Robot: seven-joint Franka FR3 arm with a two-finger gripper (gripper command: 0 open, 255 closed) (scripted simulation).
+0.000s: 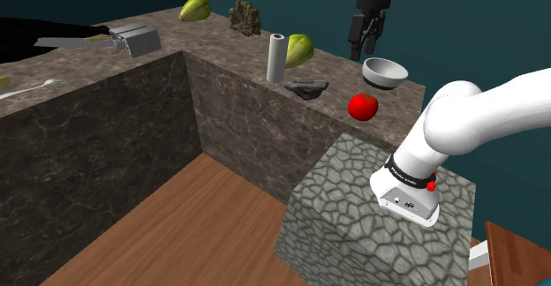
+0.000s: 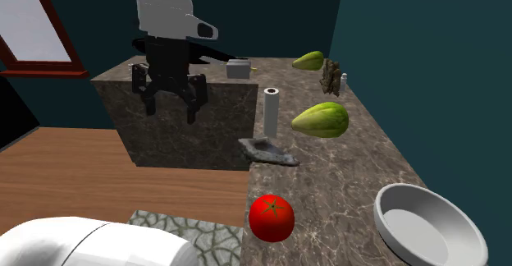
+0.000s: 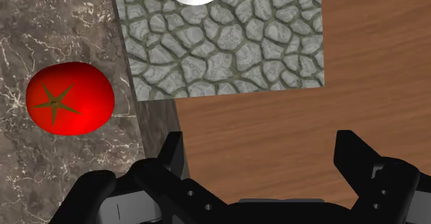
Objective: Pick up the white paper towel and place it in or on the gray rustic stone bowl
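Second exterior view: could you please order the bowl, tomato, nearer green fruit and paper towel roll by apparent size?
1. Bowl, clearly largest.
2. Green fruit and tomato: about alike, and the tomato is nearer the camera, so unranked.
3. Paper towel roll, smallest.

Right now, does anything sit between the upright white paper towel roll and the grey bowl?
Nothing visible does: bare dark marbled counter separates the white paper towel roll and the grey round bowl. The red tomato sits off that line, nearer the counter's edge.
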